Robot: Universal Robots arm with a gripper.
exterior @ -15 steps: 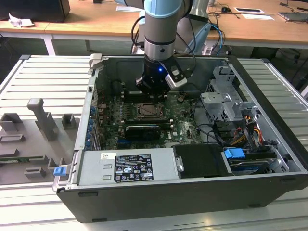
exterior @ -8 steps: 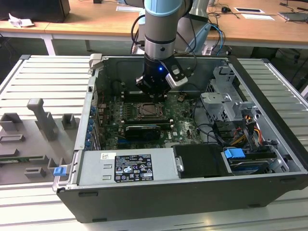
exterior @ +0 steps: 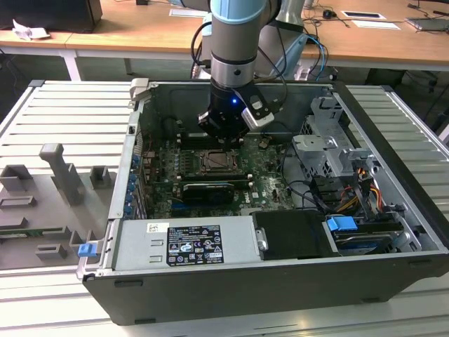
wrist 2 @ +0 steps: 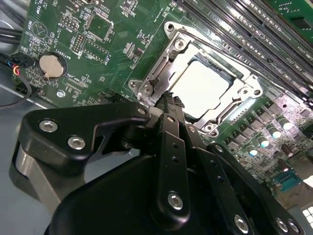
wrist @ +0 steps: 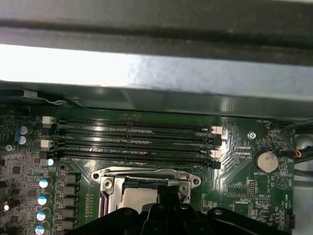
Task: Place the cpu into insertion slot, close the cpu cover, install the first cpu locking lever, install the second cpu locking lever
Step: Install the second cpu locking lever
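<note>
We see the claw (wrist 2: 170,99) pressed together, its black tip at the edge of the silvery cover (wrist 2: 230,105); whether it holds anything is unclear. The pale square chip (wrist 2: 199,88) sits inside the socket (exterior: 222,162).

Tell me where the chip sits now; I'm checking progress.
The chip lies in the socket under its metal cover, beside the memory slots, just beyond the claw in the second wrist view.

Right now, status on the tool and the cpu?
Tool low at the socket frame's edge, grip shut, unclear if holding anything. Cpu seated in insertion slot, cpu cover down around it. Nothing in the way.
</note>
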